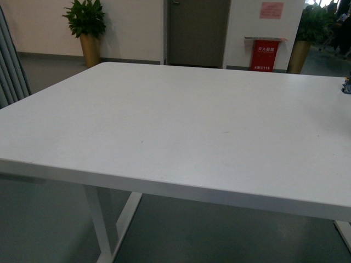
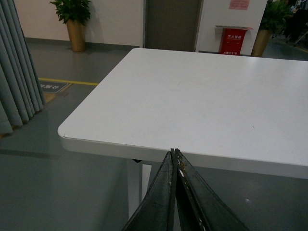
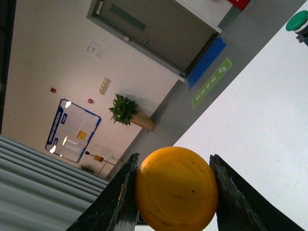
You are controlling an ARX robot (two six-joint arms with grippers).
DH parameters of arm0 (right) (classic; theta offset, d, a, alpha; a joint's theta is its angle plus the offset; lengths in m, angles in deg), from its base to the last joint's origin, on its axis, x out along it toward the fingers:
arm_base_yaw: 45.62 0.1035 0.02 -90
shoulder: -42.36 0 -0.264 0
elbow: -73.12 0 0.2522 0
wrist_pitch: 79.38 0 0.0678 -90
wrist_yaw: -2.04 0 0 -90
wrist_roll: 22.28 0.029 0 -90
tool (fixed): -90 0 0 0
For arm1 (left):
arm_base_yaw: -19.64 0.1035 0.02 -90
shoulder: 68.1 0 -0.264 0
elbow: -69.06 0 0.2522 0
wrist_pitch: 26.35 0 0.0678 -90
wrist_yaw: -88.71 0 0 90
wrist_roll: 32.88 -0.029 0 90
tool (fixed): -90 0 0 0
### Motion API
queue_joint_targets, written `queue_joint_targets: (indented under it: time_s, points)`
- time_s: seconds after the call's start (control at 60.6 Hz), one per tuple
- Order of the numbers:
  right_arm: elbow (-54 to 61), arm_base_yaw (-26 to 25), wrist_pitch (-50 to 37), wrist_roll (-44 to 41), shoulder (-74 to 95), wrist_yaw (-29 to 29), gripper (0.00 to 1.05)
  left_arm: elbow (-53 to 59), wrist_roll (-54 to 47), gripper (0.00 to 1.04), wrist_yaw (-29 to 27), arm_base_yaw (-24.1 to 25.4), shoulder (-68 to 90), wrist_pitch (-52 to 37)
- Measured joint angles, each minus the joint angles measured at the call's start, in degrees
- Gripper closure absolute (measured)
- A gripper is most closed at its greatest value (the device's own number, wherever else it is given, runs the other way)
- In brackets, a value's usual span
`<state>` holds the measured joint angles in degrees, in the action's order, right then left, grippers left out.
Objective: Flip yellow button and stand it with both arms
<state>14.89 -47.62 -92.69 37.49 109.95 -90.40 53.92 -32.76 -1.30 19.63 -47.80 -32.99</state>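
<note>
In the right wrist view the yellow button shows its round yellow-orange cap facing the camera, with my right gripper shut on it, one dark finger on each side of the cap. Its black body is hidden behind the cap. The button is held up off the white table. In the left wrist view my left gripper is shut with nothing in it, its tips just off the near edge of the table. Neither arm shows in the front view.
A green-capped button stands on the table far from the right gripper; a small dark object at the table's right edge in the front view may be the same one. Curtains, potted plants and a door lie beyond the table.
</note>
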Motion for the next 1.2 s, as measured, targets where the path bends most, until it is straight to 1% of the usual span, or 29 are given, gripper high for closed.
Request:
queue_joint_targets:
  time_s: [0.561, 0.594, 0.611, 0.66, 0.891, 0.908, 0.957, 0.974, 1.007, 1.023, 1.04, 1.122, 1.172, 1.205]
  points:
    - [-0.28, 0.2, 0.68, -0.57, 0.09, 0.0, 0.67, 0.0, 0.0, 1.01, 0.0, 0.0, -10.1, 10.03]
    - [-0.59, 0.37, 0.7, -0.68, 0.24, 0.0, 0.67, -0.02, 0.0, 1.01, -0.02, 0.0, -12.81, 13.16]
    - [-0.7, 0.44, 0.7, -0.7, 0.28, 0.0, 0.67, -0.02, 0.0, 1.01, 0.02, 0.0, -15.21, 16.87]
    - [-0.81, 0.57, 0.7, -0.74, 0.37, 0.0, 0.67, -0.02, 0.02, 1.01, 0.02, 0.0, -18.21, 19.85]
    - [-0.79, 1.46, 0.68, -1.44, 0.94, 0.37, 0.67, -0.02, 0.0, 1.01, 0.02, 0.0, -20.06, 20.37]
    - [-0.81, 1.7, 0.68, -1.73, 1.05, 0.63, 0.67, -0.02, 0.07, 1.0, 0.02, 0.0, -20.06, 20.37]
    - [-0.81, 2.47, 0.68, -2.64, 1.33, 0.96, 0.67, -0.02, 0.04, 0.9, 0.0, 0.0, -20.06, 20.37]
    - [-0.81, 2.86, 0.68, -3.26, 1.46, 1.09, 0.67, -0.02, 0.04, 0.88, 0.0, 0.0, -20.06, 20.37]
    - [-0.85, 3.67, 0.72, -4.42, 1.92, 1.16, 0.67, -0.02, 0.02, 0.81, 0.0, 0.0, -20.06, 20.37]
    - [-1.07, 4.15, 0.98, -4.96, 2.32, 1.25, 0.67, -0.02, 0.04, 0.75, 0.0, 0.0, -20.06, 20.37]
    - [-1.46, 4.59, 1.36, -6.01, 2.8, 1.38, 0.67, -0.02, 0.04, 0.73, 0.02, 0.0, -20.06, 20.37]
    - [-4.31, 5.97, 2.49, -10.6, 5.66, 2.03, 0.67, -0.02, 0.02, 0.57, 0.02, 0.0, -20.06, 20.37]
    - [-7.13, 6.38, 3.08, -15.17, 7.91, 2.36, 0.67, -0.02, 0.04, 0.5, 0.0, 0.0, -20.06, 20.37]
    - [-9.09, 6.43, 3.45, -17.55, 9.35, 2.32, 0.67, -0.02, 0.04, 0.43, 0.0, 0.0, -20.06, 20.37]
